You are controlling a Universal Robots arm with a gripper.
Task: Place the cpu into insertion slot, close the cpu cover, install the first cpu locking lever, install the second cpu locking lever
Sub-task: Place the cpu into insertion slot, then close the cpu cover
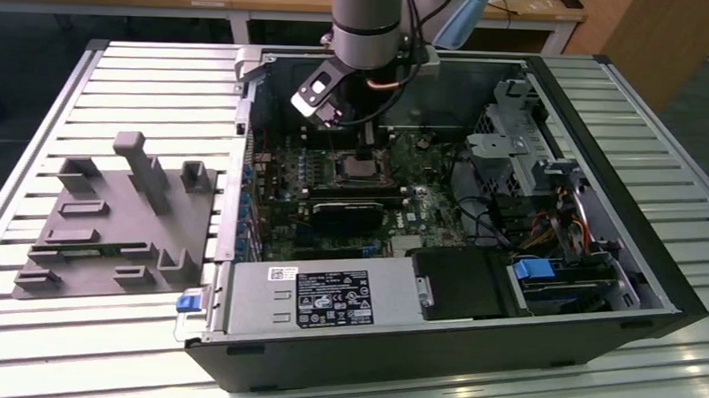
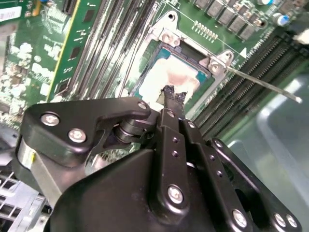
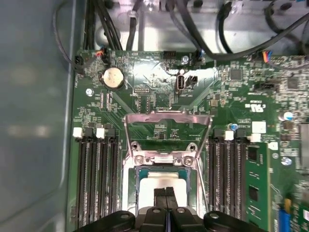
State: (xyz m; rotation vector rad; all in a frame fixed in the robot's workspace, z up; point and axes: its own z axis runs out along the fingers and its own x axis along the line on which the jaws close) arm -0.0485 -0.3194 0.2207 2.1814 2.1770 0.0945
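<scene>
Gripper (image 3: 165, 193) closed w/ nothing held, tips over cpu (image 3: 161, 179) in insertion slot (image 3: 135, 186); cpu cover (image 3: 167, 126) flipped up.

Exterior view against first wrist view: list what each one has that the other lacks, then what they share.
The exterior view brings the grey fixture block on the slatted table, the power supply and the arm's silver tube. The first wrist view brings the coin battery and the memory slots' white latches beside the insertion slot. Both share the green motherboard, the cpu in that slot, and the shut gripper over it.
</scene>
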